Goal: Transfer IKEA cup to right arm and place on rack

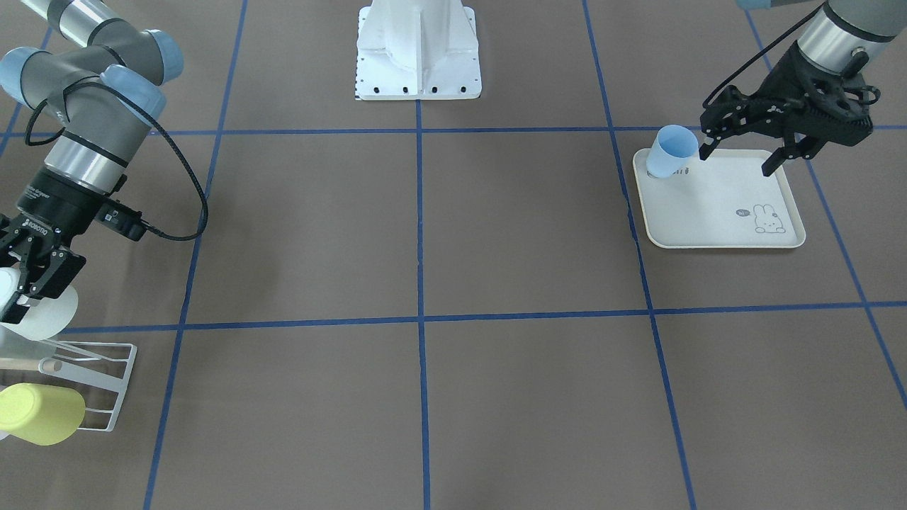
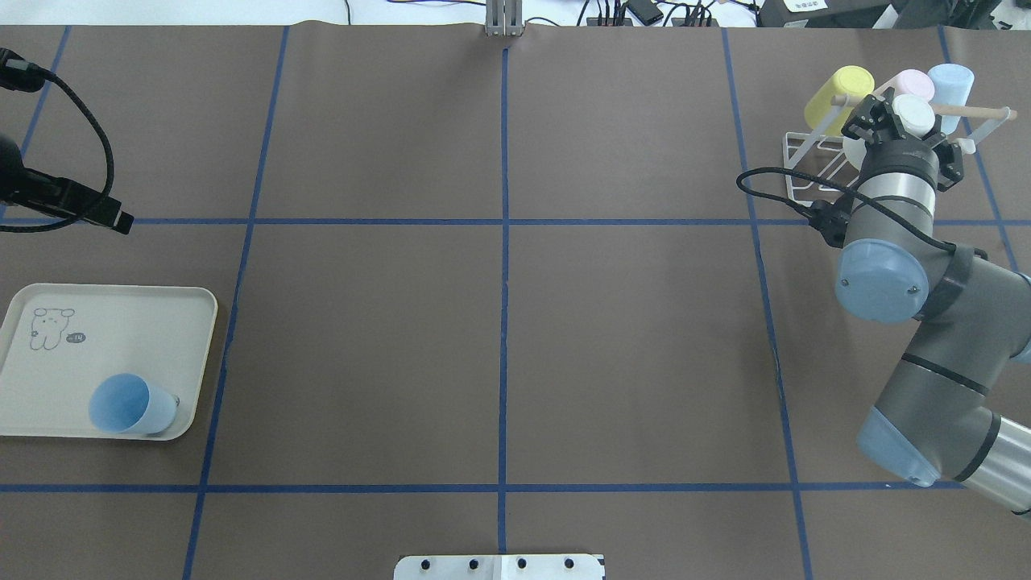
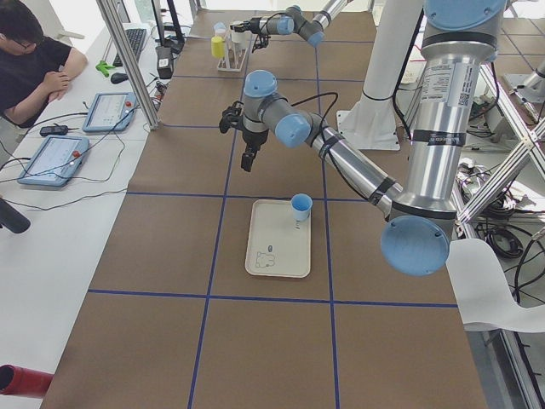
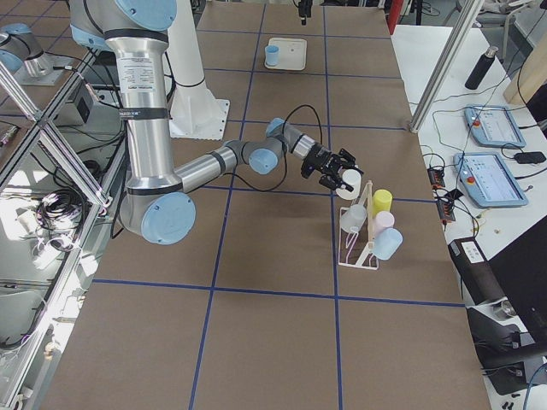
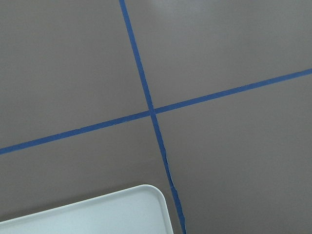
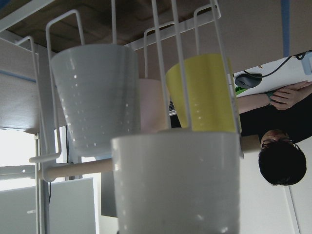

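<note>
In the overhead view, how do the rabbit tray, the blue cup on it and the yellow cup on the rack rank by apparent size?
1. rabbit tray: clearly largest.
2. blue cup and yellow cup: nearly alike, so I leave them unranked.

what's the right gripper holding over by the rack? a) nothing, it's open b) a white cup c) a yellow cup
b: the right gripper is shut on a white cup at the rack, while the yellow cup sits on the rack untouched.
</note>
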Robot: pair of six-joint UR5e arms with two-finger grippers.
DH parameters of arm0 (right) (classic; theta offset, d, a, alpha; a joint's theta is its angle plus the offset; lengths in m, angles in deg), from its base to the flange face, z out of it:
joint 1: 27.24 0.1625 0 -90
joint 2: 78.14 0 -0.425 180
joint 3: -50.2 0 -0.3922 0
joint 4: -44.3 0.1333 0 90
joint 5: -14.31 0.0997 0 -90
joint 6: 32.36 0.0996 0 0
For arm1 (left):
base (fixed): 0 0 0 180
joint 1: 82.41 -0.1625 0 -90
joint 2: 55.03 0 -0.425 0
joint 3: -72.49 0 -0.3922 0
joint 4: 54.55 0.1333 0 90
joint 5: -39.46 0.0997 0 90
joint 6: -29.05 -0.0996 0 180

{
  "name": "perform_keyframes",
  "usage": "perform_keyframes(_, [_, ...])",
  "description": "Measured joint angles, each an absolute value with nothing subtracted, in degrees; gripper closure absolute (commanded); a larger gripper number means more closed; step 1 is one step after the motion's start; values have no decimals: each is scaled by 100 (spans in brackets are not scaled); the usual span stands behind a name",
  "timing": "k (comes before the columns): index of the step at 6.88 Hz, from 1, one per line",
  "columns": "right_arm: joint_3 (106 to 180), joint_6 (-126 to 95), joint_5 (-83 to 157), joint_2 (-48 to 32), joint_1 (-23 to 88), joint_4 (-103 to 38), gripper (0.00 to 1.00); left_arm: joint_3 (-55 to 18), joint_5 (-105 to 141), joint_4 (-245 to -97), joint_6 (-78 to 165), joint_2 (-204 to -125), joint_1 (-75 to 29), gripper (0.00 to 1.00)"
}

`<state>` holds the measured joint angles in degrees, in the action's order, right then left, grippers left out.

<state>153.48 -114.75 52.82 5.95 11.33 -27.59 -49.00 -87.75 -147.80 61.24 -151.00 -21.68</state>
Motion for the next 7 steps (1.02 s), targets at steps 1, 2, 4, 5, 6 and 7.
perform_keyframes(1, [15348, -11484, 5291, 591, 1173, -2761, 99, -4895, -8775, -14780, 6124, -15100, -2168, 0])
perform_keyframes(2, [15345, -11487, 5300, 590, 1203, -2765, 99, -4892, -8778, -14780, 6126, -15100, -2168, 0])
perform_keyframes(4, [15286, -11488, 5302, 562, 1219, -2768, 99, -4889, -8780, -14780, 6122, -15100, -2168, 0])
perform_keyframes(5, [15208, -11489, 5303, 494, 1222, -2766, 99, -4888, -8780, -14780, 6122, -15100, -2168, 0])
perform_keyframes(6, [15114, -11487, 5302, 422, 1222, -2762, 99, -4890, -8780, -14780, 6122, -15100, -2168, 0])
perform_keyframes(7, [15063, -11483, 5304, 389, 1222, -2762, 96, -4891, -8780, -14782, 6121, -15100, -2168, 0])
